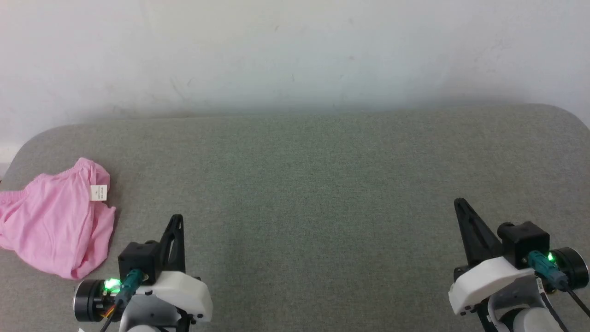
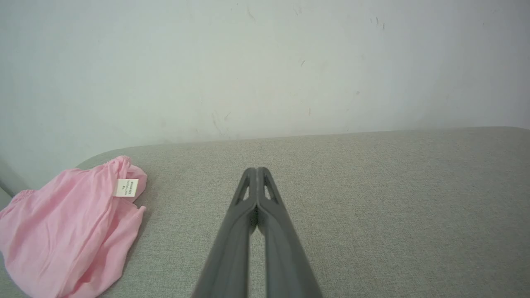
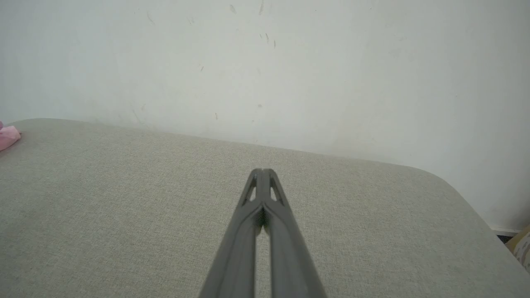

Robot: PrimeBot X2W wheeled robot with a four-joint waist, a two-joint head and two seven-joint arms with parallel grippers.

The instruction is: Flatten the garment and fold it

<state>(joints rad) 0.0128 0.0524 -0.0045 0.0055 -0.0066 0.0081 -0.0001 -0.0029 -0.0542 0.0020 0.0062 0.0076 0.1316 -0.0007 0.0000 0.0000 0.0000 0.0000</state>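
Pink shorts (image 1: 50, 226) are lying in a crumpled heap at the left end of the grey cushion (image 1: 295, 184), resting on its fabric and free of both grippers. The head view's left border is cutting off their outer edge. In the left wrist view the shorts (image 2: 62, 231) are running out past the bottom and left borders. In the right wrist view only a small pink scrap (image 3: 8, 138) is peeking in at the cushion's (image 3: 124, 186) far left end. The cloth is folding over itself, so the leg openings are hard to make out. The gathered waistband is showing along the side nearer the cushion's far edge. A small white label (image 1: 98, 192) is sitting near that edge, and its print is too small to read in either the head view or the left wrist view (image 2: 126, 187).

The left gripper (image 1: 176, 221) is hanging over the cushion's near part, just beside the shorts on their inner side, not touching them. Its fingers are pressing together at the tips (image 2: 256, 171) and gripping nothing. The right gripper (image 1: 458, 203) is hovering over the cushion's right end, well apart from the shorts. Its tips are likewise meeting (image 3: 263, 171), with nothing between them.
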